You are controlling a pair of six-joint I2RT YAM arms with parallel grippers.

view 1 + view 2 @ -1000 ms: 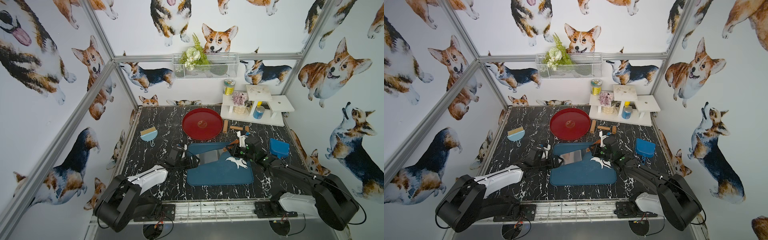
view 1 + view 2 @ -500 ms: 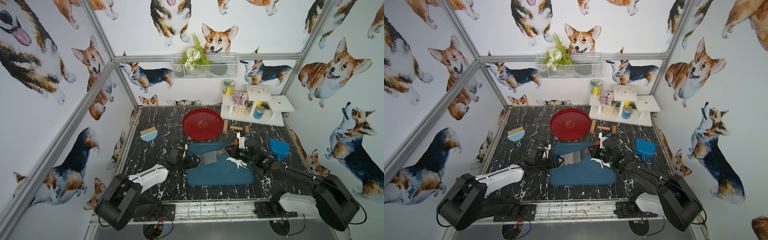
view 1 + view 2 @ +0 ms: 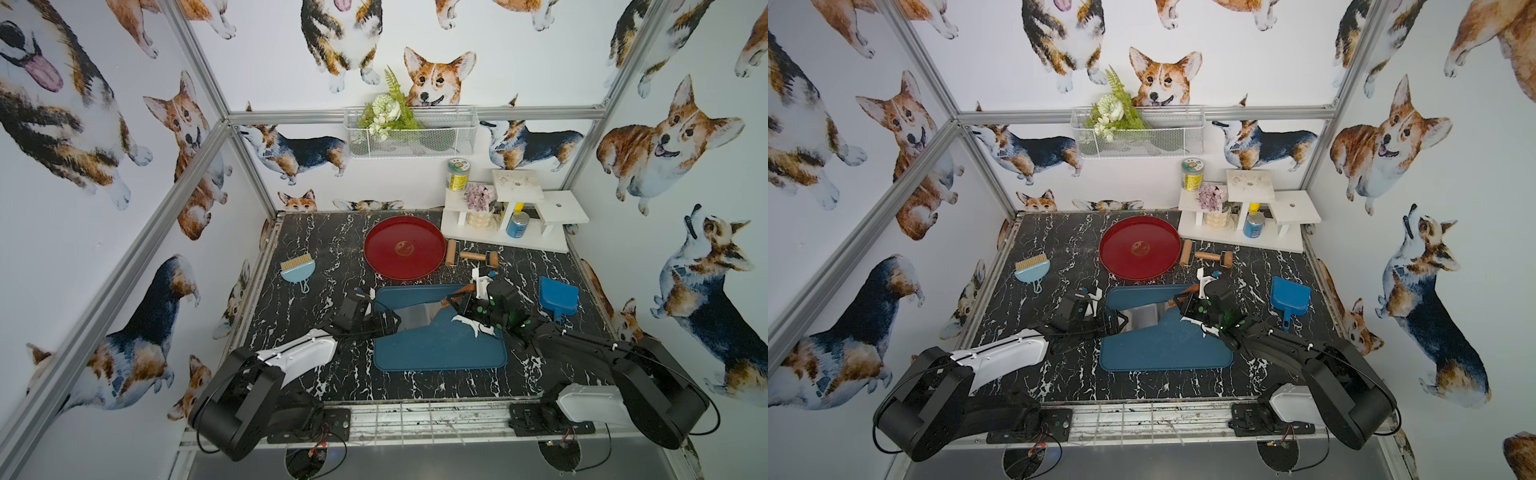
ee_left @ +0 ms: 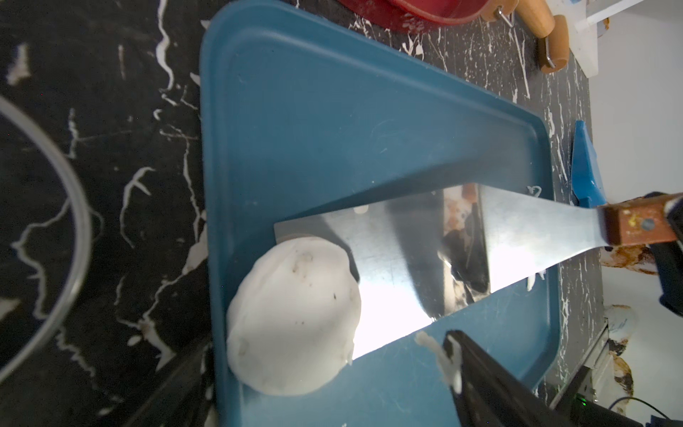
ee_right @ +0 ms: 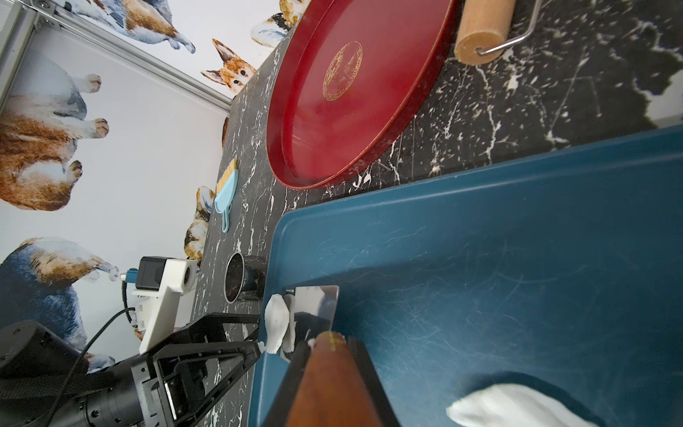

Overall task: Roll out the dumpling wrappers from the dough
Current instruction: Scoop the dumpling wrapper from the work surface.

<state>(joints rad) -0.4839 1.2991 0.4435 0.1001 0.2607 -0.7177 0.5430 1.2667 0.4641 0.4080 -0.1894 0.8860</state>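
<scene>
A round white dumpling wrapper point(image 4: 295, 318) lies at the left rim of the blue tray point(image 3: 436, 353). Its edge overlaps the front of a steel scraper blade point(image 4: 425, 258). My left gripper point(image 4: 325, 347) is open, with one finger on each side of the wrapper. Bits of dough stick to one fingertip point(image 4: 452, 355). My right gripper point(image 5: 329, 344) is shut on the scraper's wooden handle point(image 5: 332, 384) and holds the blade point(image 3: 415, 318) low across the tray. A ragged scrap of dough point(image 3: 467, 324) lies on the tray beside the right wrist. In both top views the left gripper point(image 3: 1119, 322) hides the wrapper.
A red plate point(image 3: 404, 247) sits just behind the tray, with a wooden roller point(image 3: 471, 255) to its right. A round metal cutter point(image 5: 234, 277) stands off the tray's left edge. A blue dustpan point(image 3: 557, 297), a small brush point(image 3: 297, 266) and a white shelf point(image 3: 511, 212) lie further out.
The right arm has edged slightly left with the scraper and now covers part of the dough scrap. The left gripper has stayed open in place.
</scene>
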